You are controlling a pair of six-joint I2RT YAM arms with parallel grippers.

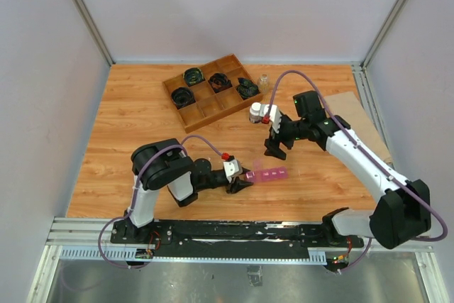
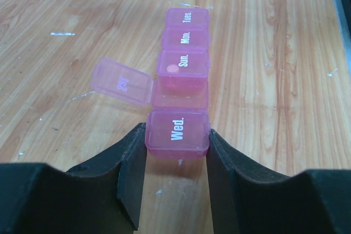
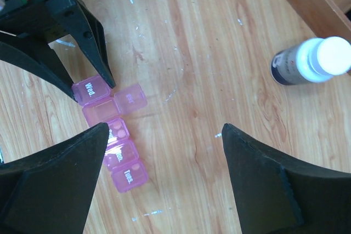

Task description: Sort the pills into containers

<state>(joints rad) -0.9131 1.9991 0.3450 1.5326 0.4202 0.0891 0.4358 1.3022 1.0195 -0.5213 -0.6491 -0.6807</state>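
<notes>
Tabletop; pill atop or inside containers unclear.

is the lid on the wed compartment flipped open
No, the Wed. compartment has its lid shut flat; the flipped-open lid belongs to the compartment next to it.

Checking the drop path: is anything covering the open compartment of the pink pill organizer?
Nothing visible does. The open compartment has its lid flipped aside, and the left gripper clamps only the neighbouring Wed. compartment.
</notes>
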